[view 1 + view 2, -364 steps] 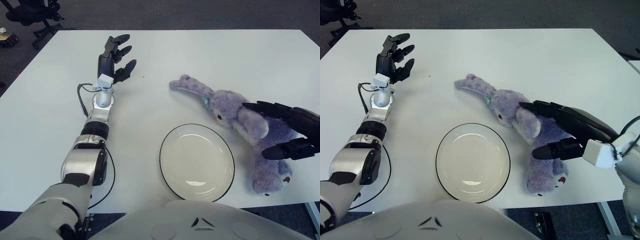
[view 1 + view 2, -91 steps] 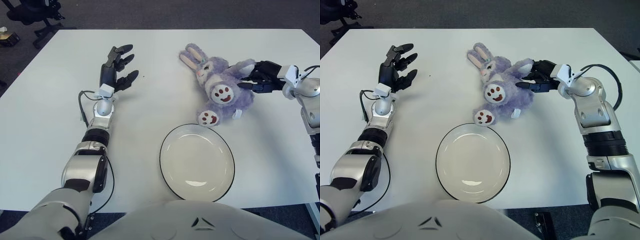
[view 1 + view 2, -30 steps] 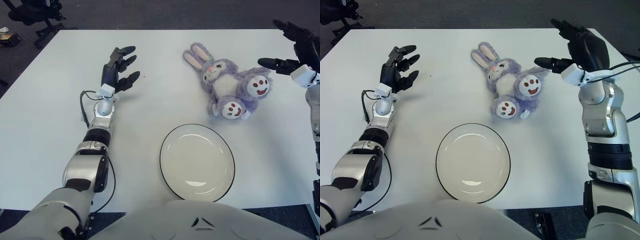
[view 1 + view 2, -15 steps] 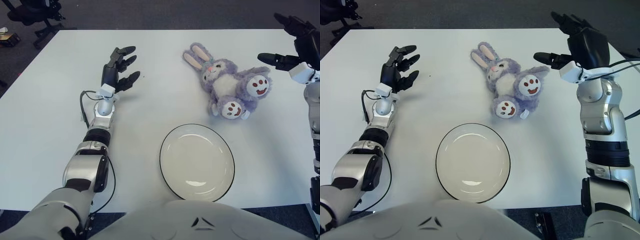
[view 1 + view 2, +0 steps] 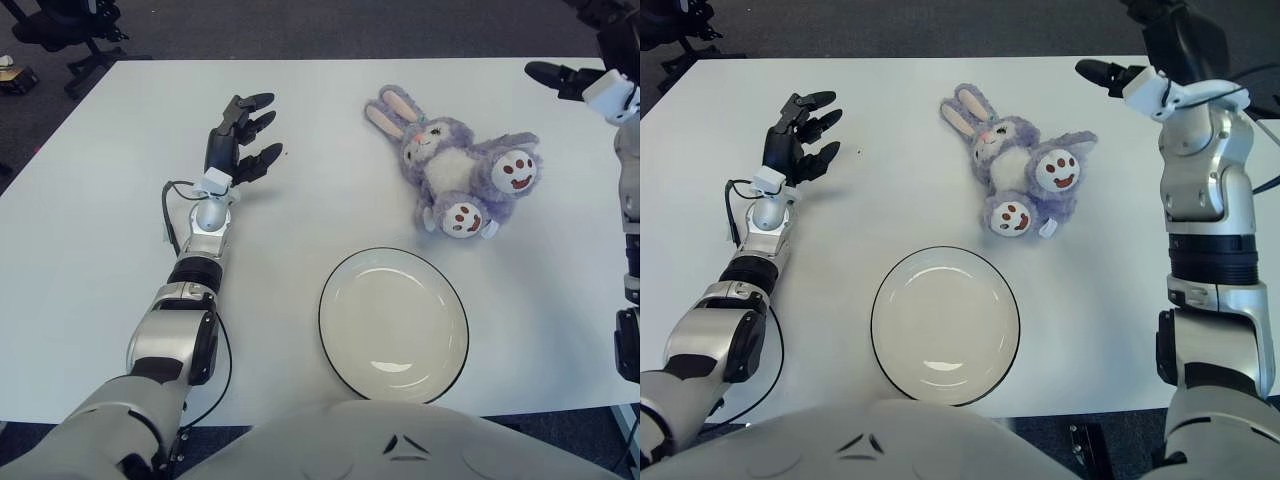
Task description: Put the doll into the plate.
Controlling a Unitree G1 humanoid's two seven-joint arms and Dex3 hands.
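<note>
A purple plush rabbit doll [image 5: 450, 170] lies on its back on the white table, ears toward the far left, feet with red paw prints toward the near right. It sits just beyond the white plate with a dark rim [image 5: 394, 324], outside it. My right hand [image 5: 1155, 45] is raised high at the far right, above and to the right of the doll, fingers spread and holding nothing. My left hand [image 5: 240, 135] shows at the far left of the table, fingers spread, well away from the doll.
The white table [image 5: 90, 200] ends at a front edge near my body and a far edge at the top. A black office chair [image 5: 70, 25] stands on the dark floor beyond the far left corner.
My right hand, which had let go of the doll, has risen further up and away toward the top right. The doll has moved and now lies beyond the plate. The left hand has barely moved.
</note>
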